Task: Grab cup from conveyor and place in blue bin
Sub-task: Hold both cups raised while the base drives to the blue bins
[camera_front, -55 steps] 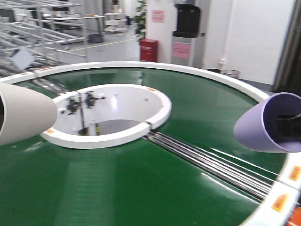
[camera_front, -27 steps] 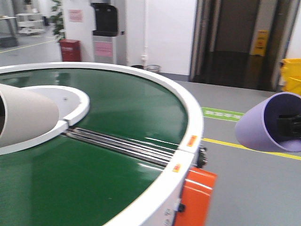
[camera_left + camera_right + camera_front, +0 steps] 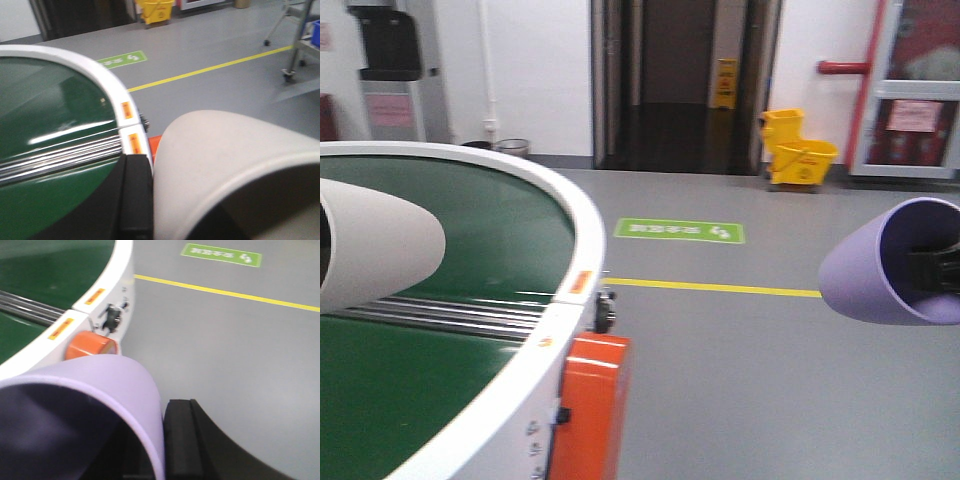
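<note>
Cream plastic nearest on the left: a cream cup [image 3: 375,245] held on its side in mid-air, wall pinched by the left fingers [image 3: 135,195], shut only to the thickness of that wall, black pad flat against the outside in the left wrist view. Same on the right: a lilac cup [image 3: 885,265], interior open to the camera, nipped at the rim by the right fingers [image 3: 180,440], dark metal also showing inside the mouth. Both lifted off the belt, so grabbing judged done. Just beyond, the conveyor [image 3: 470,230], now only a green wedge with white edging at the left, with an orange housing [image 3: 590,400] under its rim. Half a second ago filling most of the front view; a second ago filling still more of it, white central well included. Cups unmoved in the frame throughout. Reads as the base swinging right, away from the belt and into the carry. No blue bin in the front view yet, just the edge of one in the left wrist view, so more turning or travel probably needed. Small orange labels [image 3: 581,282] on the edging, unreadable. Farther out, grey floor with a yellow line [image 3: 710,288] and a green floor sign [image 3: 678,230], white characters too blurred to read. Farthest, a yellow mop bucket [image 3: 800,150] and a yellow caution board [image 3: 727,82] by a dark doorway, lettering illegible.
</note>
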